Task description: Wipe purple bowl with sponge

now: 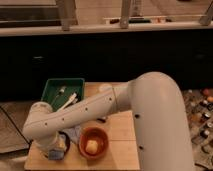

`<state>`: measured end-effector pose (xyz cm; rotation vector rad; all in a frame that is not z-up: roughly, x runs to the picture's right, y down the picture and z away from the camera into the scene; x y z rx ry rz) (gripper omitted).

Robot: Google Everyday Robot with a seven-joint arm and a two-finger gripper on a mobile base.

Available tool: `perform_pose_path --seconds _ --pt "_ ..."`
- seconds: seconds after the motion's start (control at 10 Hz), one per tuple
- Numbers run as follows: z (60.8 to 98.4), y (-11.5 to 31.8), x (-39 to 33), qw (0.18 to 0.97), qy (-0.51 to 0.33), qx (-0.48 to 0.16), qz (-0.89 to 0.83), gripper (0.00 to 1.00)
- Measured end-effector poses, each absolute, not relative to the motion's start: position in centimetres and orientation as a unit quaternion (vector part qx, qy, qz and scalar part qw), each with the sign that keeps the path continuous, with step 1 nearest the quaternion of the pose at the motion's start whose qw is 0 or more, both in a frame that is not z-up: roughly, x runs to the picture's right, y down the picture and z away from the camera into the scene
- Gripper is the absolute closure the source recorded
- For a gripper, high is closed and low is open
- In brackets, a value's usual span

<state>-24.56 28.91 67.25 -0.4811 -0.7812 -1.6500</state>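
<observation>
The gripper (53, 149) sits low at the front-left corner of the wooden table (117, 150), against a blue-and-yellow sponge (60, 146); its grip cannot be told. The purple bowl (74, 134) shows only partly under the arm (90, 112), just left of the orange bowl (94, 142).

arm (100, 107): I read a smooth white shell, hard plastic by the look, with a soft sheen.
tool (51, 146): low at the tabletop's front left, tucked under the arm's end; I can't judge its finish.
tabletop (120, 137): pale wood, matt.
orange bowl (82, 143): smooth and glossy.
lump (92, 146): pale yellow, dull surface.
tray (50, 92): green, smooth, plastic-looking.
sponge (58, 150): blue and yellow, matt and soft-looking, I think.
</observation>
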Motion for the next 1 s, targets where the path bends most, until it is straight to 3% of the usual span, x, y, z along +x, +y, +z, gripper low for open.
perform_pose_path --seconds 0.5,1.0 --pt "69.3 25.6 -25.5 0.598 -0.326 -0.202 -0.704 1.0" --pt "67.5 25.8 -28.0 0.575 -0.352 -0.179 -0.717 1.0"
